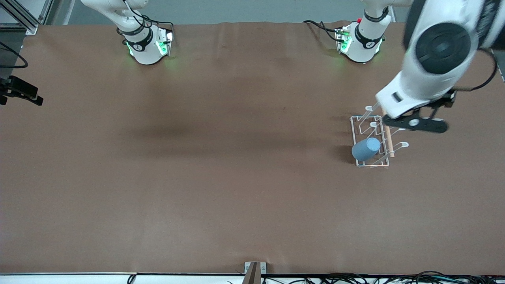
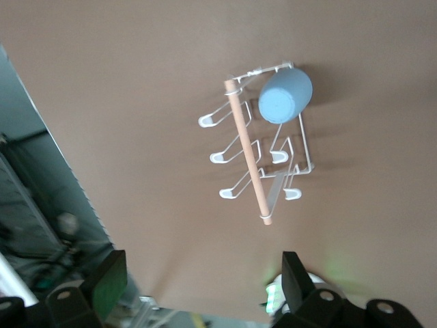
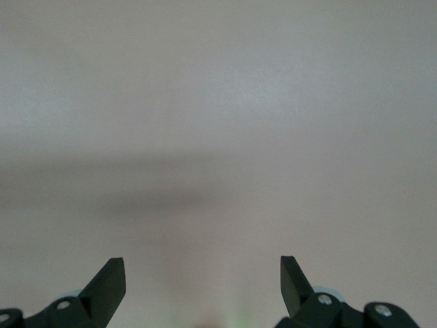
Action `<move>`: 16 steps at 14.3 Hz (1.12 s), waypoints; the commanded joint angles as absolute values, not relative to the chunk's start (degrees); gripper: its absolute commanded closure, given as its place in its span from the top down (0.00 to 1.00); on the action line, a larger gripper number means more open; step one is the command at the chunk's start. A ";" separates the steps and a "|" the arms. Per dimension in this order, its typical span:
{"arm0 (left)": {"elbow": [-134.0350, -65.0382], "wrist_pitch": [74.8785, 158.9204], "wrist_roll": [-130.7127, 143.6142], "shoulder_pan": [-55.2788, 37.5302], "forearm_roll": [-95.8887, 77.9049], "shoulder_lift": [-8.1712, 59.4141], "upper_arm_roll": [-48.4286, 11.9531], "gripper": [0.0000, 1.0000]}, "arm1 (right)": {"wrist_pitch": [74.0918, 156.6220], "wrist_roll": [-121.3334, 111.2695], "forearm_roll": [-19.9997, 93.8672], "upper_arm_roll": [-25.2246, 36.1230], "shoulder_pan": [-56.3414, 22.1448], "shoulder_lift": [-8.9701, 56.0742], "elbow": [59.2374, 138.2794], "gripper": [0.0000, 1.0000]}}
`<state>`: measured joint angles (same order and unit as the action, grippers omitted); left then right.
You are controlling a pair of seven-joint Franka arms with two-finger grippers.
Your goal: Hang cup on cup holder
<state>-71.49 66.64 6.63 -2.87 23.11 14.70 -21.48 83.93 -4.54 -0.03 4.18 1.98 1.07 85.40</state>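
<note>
The light-blue cup (image 1: 366,148) sits tilted on a prong of the white wire cup holder (image 1: 388,139), at the holder's end nearer the front camera, toward the left arm's end of the table. In the left wrist view the cup (image 2: 285,96) rests on a corner prong of the holder (image 2: 247,150). My left gripper (image 1: 418,123) is up in the air over the holder's other end, open and empty, as its wrist view (image 2: 203,273) shows. My right gripper (image 3: 203,273) is open and empty over bare table; it is at the left edge of the front view.
The other prongs of the holder carry nothing. My black right gripper juts into the front view at the right arm's end. Cables (image 1: 394,278) and a small bracket (image 1: 254,271) lie along the edge nearest the front camera.
</note>
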 commanded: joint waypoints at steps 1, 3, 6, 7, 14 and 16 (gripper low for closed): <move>-70.41 71.16 11.68 -2.72 21.80 12.48 -21.97 1.00 | 85.60 -3.69 -0.79 2.99 2.64 -1.40 88.77 1.00; -70.14 72.94 11.95 -2.55 21.27 12.39 -21.97 1.00 | 86.13 -3.78 -0.88 2.99 2.64 -1.75 89.73 1.00; -70.05 73.39 11.43 -1.24 16.72 11.43 -21.88 1.00 | 86.75 -3.87 -0.88 2.99 2.81 -2.11 90.44 1.00; -70.05 74.69 11.51 -0.97 14.87 11.43 -21.80 1.00 | 86.66 -3.95 -0.88 2.99 2.73 -2.20 90.53 1.00; -73.19 80.22 11.16 3.44 1.24 7.05 -16.38 1.00 | 86.49 -4.57 -0.88 2.99 2.55 -2.02 90.44 1.00; -76.63 81.21 11.07 0.97 0.62 4.41 -11.54 1.00 | 86.48 -4.57 -0.88 2.99 2.55 -2.02 90.44 1.00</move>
<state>-71.39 79.19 11.00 2.89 2.11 9.38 -15.51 85.66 -4.58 -0.03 3.79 1.97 0.05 88.15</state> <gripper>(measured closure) 0.000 0.000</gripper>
